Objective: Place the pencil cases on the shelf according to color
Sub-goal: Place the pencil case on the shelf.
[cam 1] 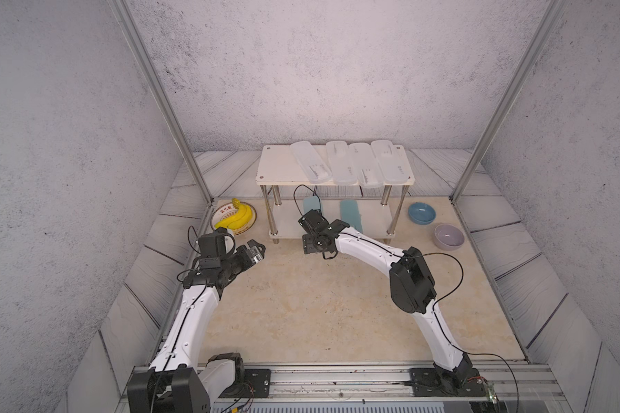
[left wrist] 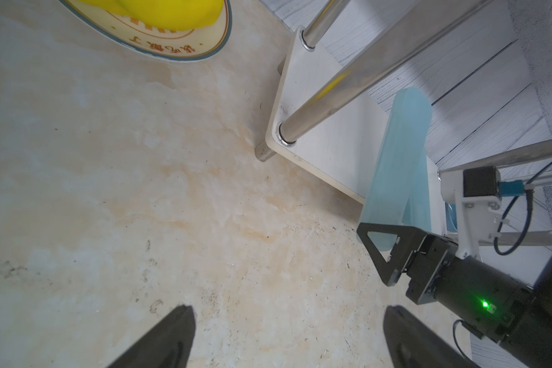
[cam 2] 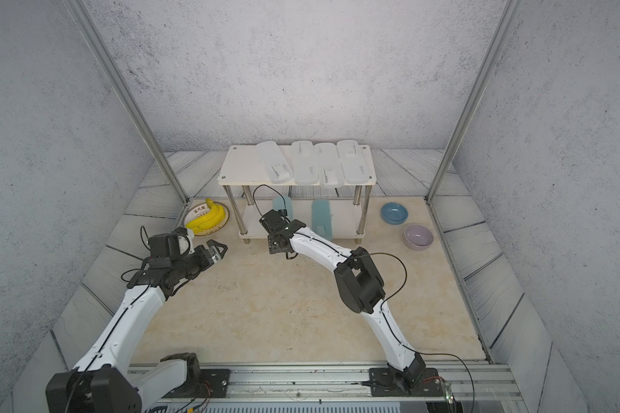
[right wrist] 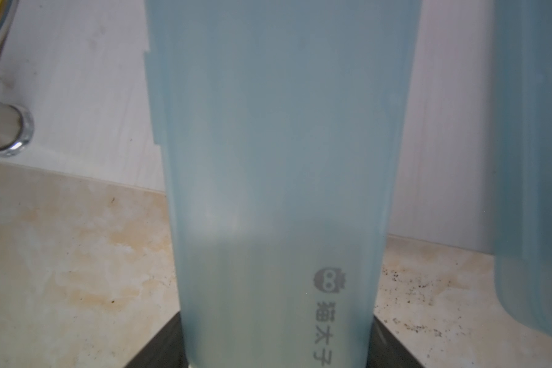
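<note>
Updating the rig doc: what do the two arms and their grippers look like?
Both arms match: glossy white shell links (left arm, right arm) joined by black motor housings, a thin black cable running along each. The left gripper and right gripper are matte black; the right one's fingers are open triangular frames. A green light glows on the right wrist.
</note>
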Tool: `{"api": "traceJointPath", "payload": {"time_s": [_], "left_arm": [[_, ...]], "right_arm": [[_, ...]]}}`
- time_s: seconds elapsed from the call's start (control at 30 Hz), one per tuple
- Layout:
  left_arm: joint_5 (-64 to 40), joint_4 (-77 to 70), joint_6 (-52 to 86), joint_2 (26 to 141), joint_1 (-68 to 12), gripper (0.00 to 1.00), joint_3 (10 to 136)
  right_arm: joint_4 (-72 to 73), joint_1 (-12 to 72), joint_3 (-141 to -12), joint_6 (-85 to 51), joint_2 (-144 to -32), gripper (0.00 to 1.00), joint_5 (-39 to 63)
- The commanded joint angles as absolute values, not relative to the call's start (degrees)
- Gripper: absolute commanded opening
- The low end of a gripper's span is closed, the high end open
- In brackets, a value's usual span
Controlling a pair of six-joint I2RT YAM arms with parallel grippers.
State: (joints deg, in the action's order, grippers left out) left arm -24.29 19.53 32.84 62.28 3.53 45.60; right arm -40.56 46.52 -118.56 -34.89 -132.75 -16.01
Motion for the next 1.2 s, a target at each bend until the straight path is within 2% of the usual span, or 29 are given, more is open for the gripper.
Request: {"api": "traceJointPath", "payload": {"time_s": [0.0, 0.2, 0.53, 0.83, 1.0, 1.17], "left_arm": [[-26.43, 17.56, 33.57, 62.43, 4.04, 0.98, 44.78], [-26.96, 17.40, 33.57, 62.33, 4.03, 0.99, 44.82], [-27.13, 17.27, 33.61, 61.79, 4.00, 0.99, 44.65], [-27.41, 16.86, 33.75, 61.26, 4.02, 0.99, 44.30], [-27.76, 16.53, 33.74, 61.57, 3.98, 0.99, 44.45], [-27.33, 16.82, 33.35, 60.84, 4.09, 0.99, 44.47]], "right_arm": [[-42.27, 45.73, -122.08, -34.10, -133.31, 0.77, -16.18], [-44.25, 45.63, -125.17, -33.84, -134.56, 0.85, -15.99], [-45.98, 45.62, -123.92, -33.23, -131.08, 0.89, -17.75], [-51.18, 45.75, -120.50, -32.44, -128.10, 0.87, -18.89], [-51.75, 46.14, -115.34, -32.33, -125.15, 0.85, -22.78], [-49.54, 46.27, -107.99, -32.43, -121.32, 0.82, -21.97]]}}
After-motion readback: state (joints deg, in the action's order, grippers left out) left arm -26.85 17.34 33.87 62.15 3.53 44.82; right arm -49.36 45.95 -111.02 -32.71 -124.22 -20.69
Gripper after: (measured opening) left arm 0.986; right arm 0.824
